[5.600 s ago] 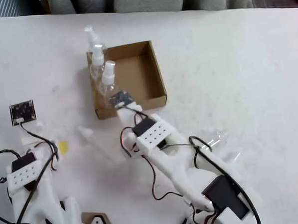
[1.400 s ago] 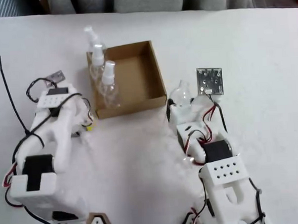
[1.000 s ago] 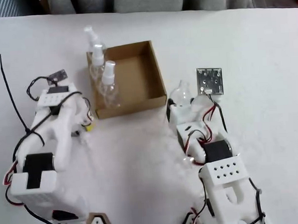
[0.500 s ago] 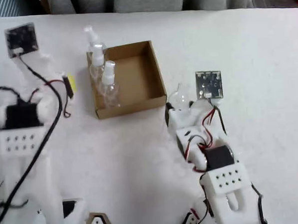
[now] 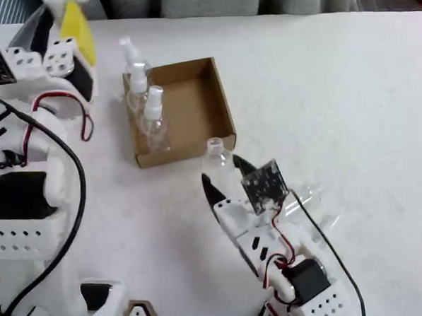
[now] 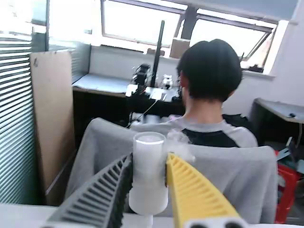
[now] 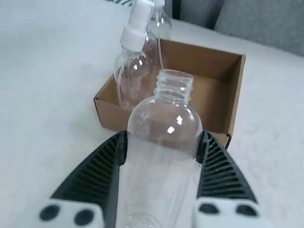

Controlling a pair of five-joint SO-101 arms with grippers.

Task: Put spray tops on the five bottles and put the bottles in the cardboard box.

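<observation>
From the high view we saw the left gripper (image 5: pixel 54 10) raised over the table's (image 5: pixel 320 74) far left corner. The right gripper (image 5: pixel 220 170) was near the table's middle, its black jaws clamped on an uncapped bottle (image 5: pixel 216 154) just beside the cardboard box's (image 5: pixel 184 151) near right corner. Three capped bottles (image 5: pixel 152 115) stood along the box's left wall. In the left wrist view, the grey and yellow jaws were closed on a white spray top (image 6: pixel 148 175). In the right wrist view, the jaws gripped the uncapped bottle's body, its open neck toward the box.
</observation>
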